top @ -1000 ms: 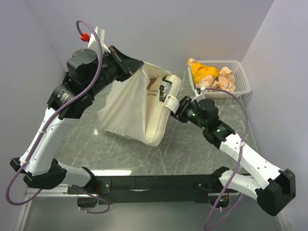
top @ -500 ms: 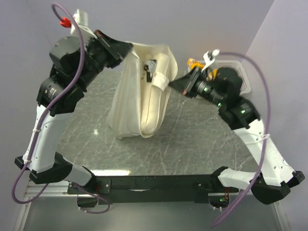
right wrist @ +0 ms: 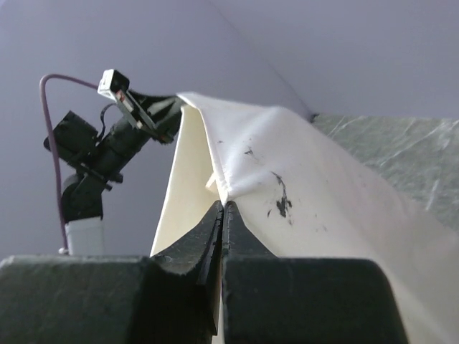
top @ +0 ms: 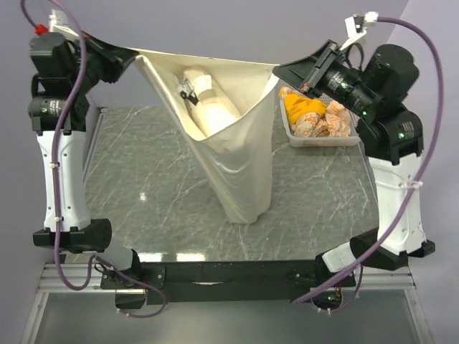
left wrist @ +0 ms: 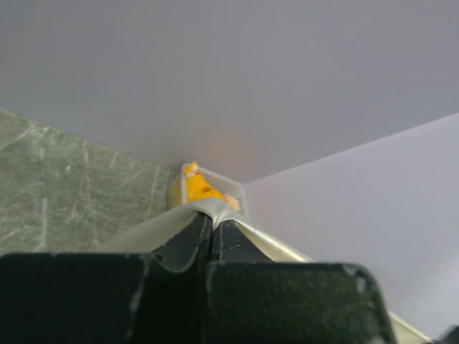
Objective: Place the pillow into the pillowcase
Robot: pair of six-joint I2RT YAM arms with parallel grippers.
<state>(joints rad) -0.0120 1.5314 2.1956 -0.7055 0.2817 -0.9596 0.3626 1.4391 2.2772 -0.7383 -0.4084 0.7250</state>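
Observation:
The pillowcase [top: 240, 168] hangs high over the table as a cream sack, its mouth stretched wide between my two grippers and its bottom end near the tabletop. The pillow [top: 211, 111] sits inside the open mouth, its upper end showing with a white tag and a black mark. My left gripper [top: 133, 56] is shut on the left corner of the mouth hem [left wrist: 208, 209]. My right gripper [top: 280, 70] is shut on the right corner [right wrist: 226, 197]. In the right wrist view the pillowcase [right wrist: 301, 186] spreads across to the left arm.
A white basket [top: 324, 137] with an orange thing and snack packets stands on the marble table [top: 143, 172] at the back right, just below my right gripper. It also shows in the left wrist view [left wrist: 226, 192]. Grey walls close in on three sides.
My right arm has risen and both arms have spread apart, lifting the pillowcase mouth high and wide. The pillow has slid deeper into the hanging sack.

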